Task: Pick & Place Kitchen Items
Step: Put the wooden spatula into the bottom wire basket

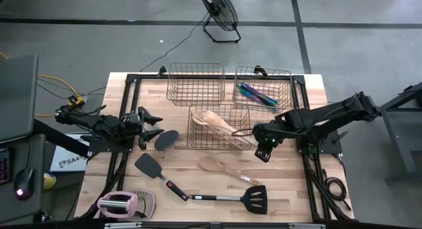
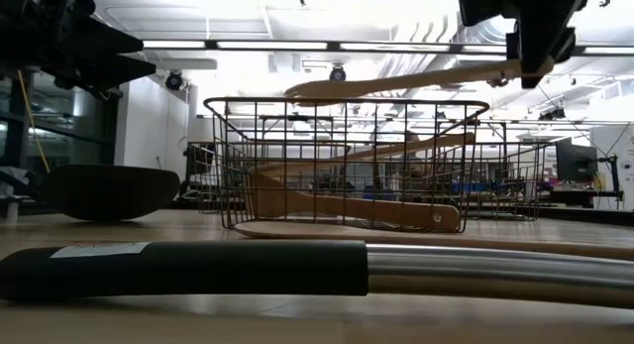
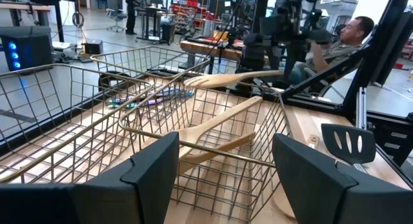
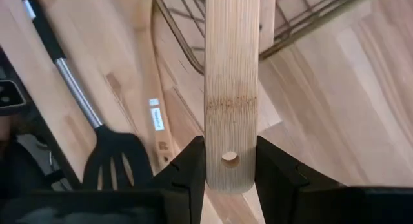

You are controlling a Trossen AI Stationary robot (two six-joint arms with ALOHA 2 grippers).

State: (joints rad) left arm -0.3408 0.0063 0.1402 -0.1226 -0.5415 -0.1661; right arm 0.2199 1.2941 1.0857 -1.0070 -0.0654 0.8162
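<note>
Bamboo flat-handled fork (image 4: 231,88) clamped at its holed end in my right gripper (image 1: 264,148), held level over middle copper wire basket (image 1: 245,109). Step: placing. Next, I judge: lower, release inside. Left gripper (image 1: 149,129) spread, empty, near desk's left edge.

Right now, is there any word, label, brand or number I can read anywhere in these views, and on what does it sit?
None can be read.
White label on the black spatula handle in the low view: print too blurred.
Pale mark on a wooden utensil handle on the table, right wrist view: too small.
White sheet off the table's left edge, high view: lettering too small.
</note>
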